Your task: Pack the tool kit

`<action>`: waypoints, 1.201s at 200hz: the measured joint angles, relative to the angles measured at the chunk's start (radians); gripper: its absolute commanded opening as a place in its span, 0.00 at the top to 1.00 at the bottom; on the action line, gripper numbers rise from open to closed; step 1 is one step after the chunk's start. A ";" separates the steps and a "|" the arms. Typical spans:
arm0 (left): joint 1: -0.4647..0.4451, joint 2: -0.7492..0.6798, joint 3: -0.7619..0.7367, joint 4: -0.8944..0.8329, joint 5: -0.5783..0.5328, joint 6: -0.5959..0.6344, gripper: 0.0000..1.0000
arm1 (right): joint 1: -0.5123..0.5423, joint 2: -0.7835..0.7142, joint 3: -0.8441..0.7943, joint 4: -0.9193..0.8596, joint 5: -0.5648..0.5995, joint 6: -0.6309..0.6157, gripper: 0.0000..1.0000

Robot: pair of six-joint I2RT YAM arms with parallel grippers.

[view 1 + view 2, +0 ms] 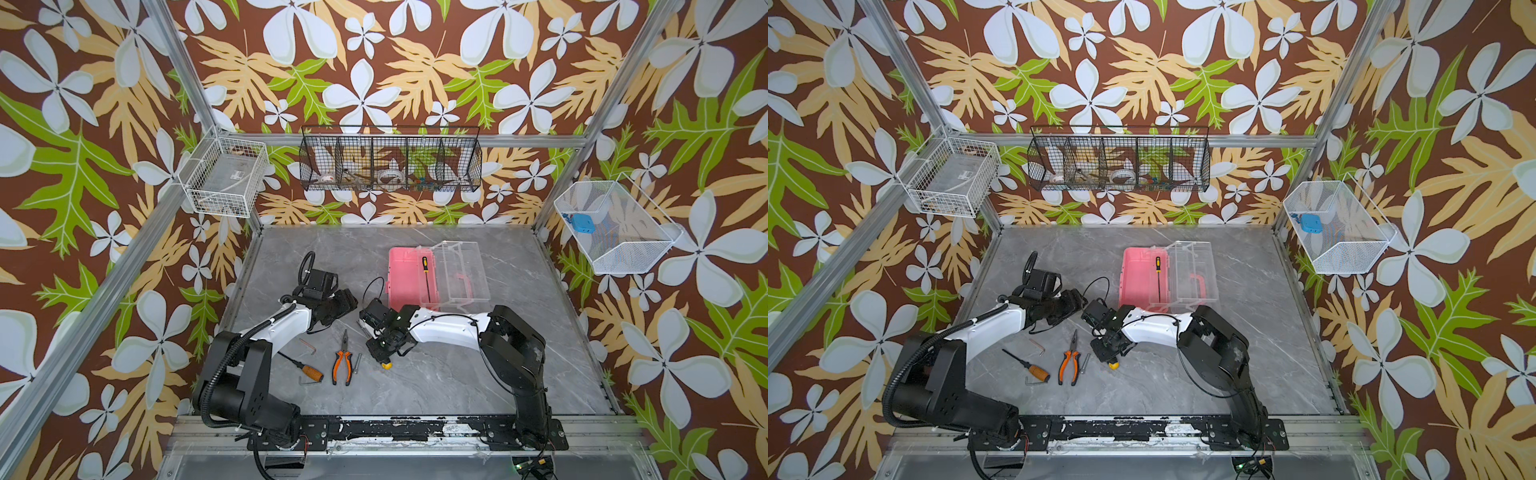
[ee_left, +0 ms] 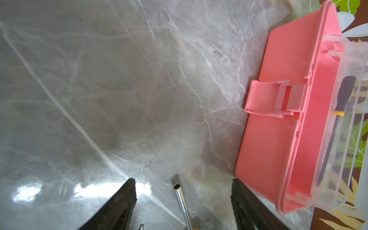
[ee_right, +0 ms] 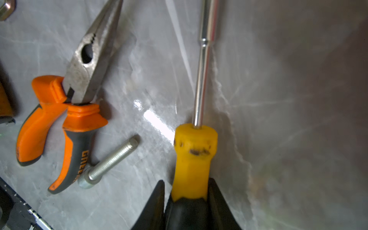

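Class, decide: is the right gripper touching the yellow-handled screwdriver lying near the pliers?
Touching. The right wrist view shows the right gripper with a finger against each side of the yellow-handled screwdriver, on its handle, with no gap visible.

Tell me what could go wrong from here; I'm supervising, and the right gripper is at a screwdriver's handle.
1. The right gripper pinches the yellow-black screwdriver at its handle only; the long shaft may droop or swing on lifting.
2. Its tip shows between the fingers of the open left gripper in the left wrist view; lifting might strike them.
3. The bolt and pliers lie close beside the handle and could get nudged.
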 measured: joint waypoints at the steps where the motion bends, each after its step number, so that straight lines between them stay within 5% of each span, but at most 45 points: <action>1: 0.000 0.000 0.000 0.000 0.000 0.000 0.23 | -0.001 -0.001 -0.001 0.000 0.000 0.000 0.78; 32: 0.000 0.000 0.006 -0.002 0.019 0.000 0.24 | -0.017 -0.026 0.003 0.013 0.024 -0.023 1.00; 112: 0.007 0.010 0.055 -0.041 0.077 0.049 0.29 | -0.045 -0.076 0.013 -0.066 0.141 -0.149 1.00; 135: 0.007 0.010 0.023 -0.042 0.090 0.047 0.29 | -0.043 -0.115 -0.002 -0.070 0.135 -0.143 0.81; 154: 0.008 0.010 0.018 -0.042 0.092 0.043 0.29 | -0.021 -0.140 0.010 -0.073 0.129 -0.143 0.49; 174: 0.018 0.013 0.021 -0.042 0.091 0.043 0.29 | 0.022 -0.139 0.044 -0.083 0.121 -0.146 0.32; 240: 0.153 0.047 0.043 -0.039 0.102 0.029 0.29 | 0.160 -0.023 0.123 -0.140 0.127 -0.158 0.22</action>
